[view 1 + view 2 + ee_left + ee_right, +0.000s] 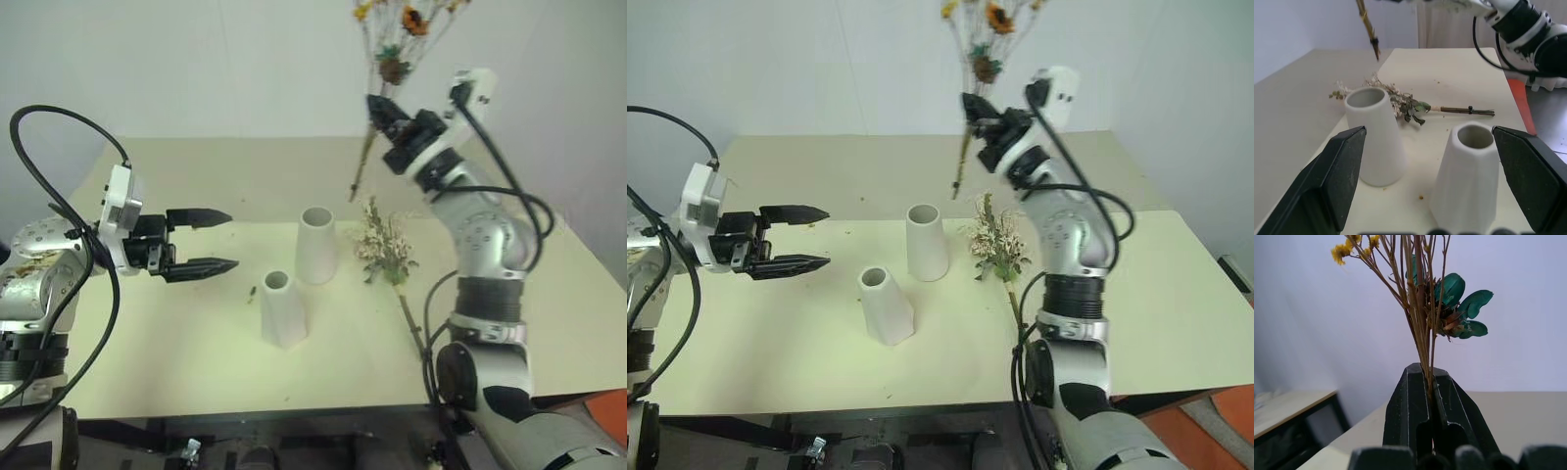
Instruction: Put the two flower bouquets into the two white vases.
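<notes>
Right wrist view: right claw (1431,382) clamps yellow bouquet (1418,308) stems

Left arm: enters from the left edge of the head view at mid height, forearm roughly level. Left gripper (217,241) points toward the frame centre, its two black fingers (199,217) spread apart one above the other, nothing between them.

Right arm: rises from the lower right corner of the head view, bends at the elbow near the right-centre, then angles up and left toward the upper centre. Right gripper (377,106) points up and left, fingers pressed together, clamped on the thin stems of the yellow-orange bouquet (396,39)
</notes>
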